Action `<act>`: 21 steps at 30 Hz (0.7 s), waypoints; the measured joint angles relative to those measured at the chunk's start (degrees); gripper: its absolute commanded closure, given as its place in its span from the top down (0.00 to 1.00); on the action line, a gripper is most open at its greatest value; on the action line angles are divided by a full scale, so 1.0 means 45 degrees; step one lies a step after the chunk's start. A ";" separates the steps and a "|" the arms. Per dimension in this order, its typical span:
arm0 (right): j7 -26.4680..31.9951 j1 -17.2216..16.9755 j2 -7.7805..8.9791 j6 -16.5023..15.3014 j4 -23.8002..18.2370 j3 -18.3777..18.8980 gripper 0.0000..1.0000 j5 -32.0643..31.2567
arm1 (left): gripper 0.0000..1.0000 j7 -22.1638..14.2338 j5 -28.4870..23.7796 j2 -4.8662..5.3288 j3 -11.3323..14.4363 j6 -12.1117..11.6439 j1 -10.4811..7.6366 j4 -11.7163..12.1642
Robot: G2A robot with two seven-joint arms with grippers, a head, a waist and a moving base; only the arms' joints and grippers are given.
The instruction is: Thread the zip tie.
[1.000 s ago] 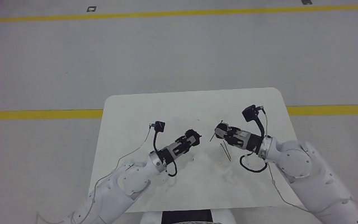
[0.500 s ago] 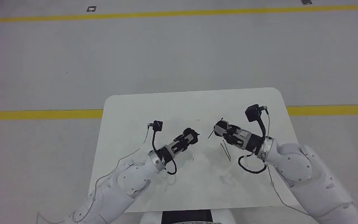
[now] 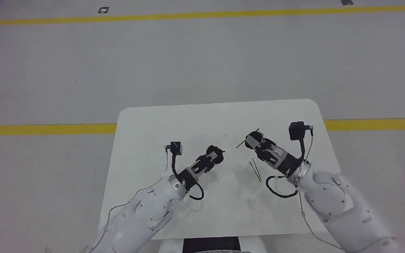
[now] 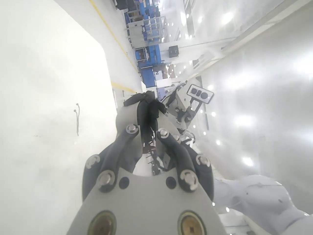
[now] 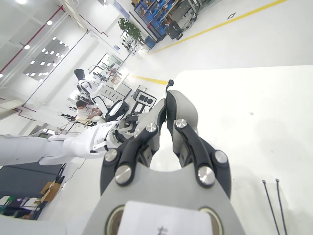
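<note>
White tabletop (image 3: 158,126) carries two spare black ties (image 3: 255,169); above it the right hand (image 3: 251,140) pinches a thin black plastic zip tie (image 5: 170,82), and the left hand (image 3: 216,152) nearby looks pressed together. To thread well, tip and head should probably meet squarely and slowly. Right wrist view reveals the tie's head past the fingertips, top view the gap between hands.

A black zip tie (image 5: 170,82) and black spare zip ties (image 3: 255,171) are contrasting with the white table (image 3: 190,126), yellow lines (image 3: 57,129) crossing the grey floor (image 3: 202,63).
</note>
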 measured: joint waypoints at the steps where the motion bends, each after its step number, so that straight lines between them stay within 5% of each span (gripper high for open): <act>1: -0.0165 -0.0063 -0.0013 0.0000 -0.0009 -0.0075 0.00 -0.0136 | 0.00 0.0001 -0.0054 -0.0045 -0.0028 0.0000 0.0042 -0.0009; 8: -0.1523 -0.0083 -0.0118 0.0000 0.0007 -0.0533 0.00 -0.1168 | 0.00 0.0216 0.0464 -0.0440 -0.0060 0.0000 0.0125 0.0032; 21: -0.1642 0.0011 -0.0248 0.0161 0.0036 -0.0689 0.00 -0.1545 | 0.00 0.0240 0.0556 -0.0453 -0.0066 0.0000 0.0116 0.0031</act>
